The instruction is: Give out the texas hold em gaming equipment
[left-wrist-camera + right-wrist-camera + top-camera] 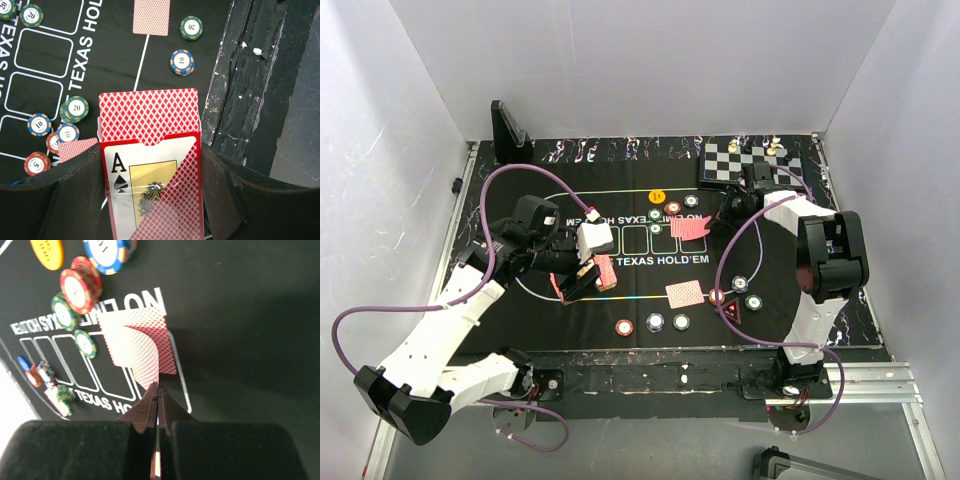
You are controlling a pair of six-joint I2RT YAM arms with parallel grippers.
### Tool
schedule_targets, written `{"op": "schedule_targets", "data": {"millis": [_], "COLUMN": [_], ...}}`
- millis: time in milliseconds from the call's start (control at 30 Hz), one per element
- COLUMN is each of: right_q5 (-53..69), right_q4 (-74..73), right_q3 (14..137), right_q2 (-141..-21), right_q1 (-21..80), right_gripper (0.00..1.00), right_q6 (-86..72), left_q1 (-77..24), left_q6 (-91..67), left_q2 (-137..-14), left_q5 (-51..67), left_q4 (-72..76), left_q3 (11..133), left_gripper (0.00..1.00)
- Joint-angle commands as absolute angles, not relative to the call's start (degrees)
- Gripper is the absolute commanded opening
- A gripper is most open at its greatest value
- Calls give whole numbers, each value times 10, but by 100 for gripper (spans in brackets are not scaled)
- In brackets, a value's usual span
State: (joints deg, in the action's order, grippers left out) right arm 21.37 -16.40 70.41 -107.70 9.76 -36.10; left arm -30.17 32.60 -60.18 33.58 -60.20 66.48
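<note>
The deck box (150, 210) is clamped from both sides by the left gripper (152, 152). Red-backed cards (148, 112) stick out of its open top, above the black mat (45, 100). The curled card (135, 340) is pinched at one corner by the closed right gripper (158, 392), beside the printed outlines. A flat card (684, 294) is laid on the mat between the arms. Three chips (654, 321) are lined up nearer the bases, and a red triangular marker (732, 312) is set to the card's right. A yellow button (657, 194) is seen farther back.
</note>
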Motion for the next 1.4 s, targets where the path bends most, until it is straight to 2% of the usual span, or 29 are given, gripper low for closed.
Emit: {"op": "schedule_targets", "data": {"millis": [0,100,167,400,500,633,767,1033,1367], "right_q5": [139,100,85,72,125,266,403,397,389], "right_q4": [-206,-246,-257,-297,-278,-211,-43,-6,42], "right_q3": [744,765,767,759,723,678,607,620,615], "right_q2": [-1082,-1085,-1075,-984,-911,-822,-771,-776,-801], "right_q1": [98,98,99,121,159,232,300,420,464], "right_gripper": [8,30,40,60,81,85,87,88,90], "right_q6": [-340,-339,-338,-345,-360,-394,-491,-529,-568], "left_q1": [-301,-301,-301,-301,-301,-301,-301,-301,-301], "left_q6": [333,333,334,332,330,334,336,333,332], "left_q2": [-588,-588,-587,-589,-591,-595,-603,-606,-617], "left_q5": [347,352,353,359,361,361,363,360,365], "left_q4": [-599,-599,-599,-599,-596,-596,-595,-586,-587], "left_q3": [681,681,679,676,676,678,685,693,698], "left_gripper": [20,21,21,21,21,21,21,21,21]}}
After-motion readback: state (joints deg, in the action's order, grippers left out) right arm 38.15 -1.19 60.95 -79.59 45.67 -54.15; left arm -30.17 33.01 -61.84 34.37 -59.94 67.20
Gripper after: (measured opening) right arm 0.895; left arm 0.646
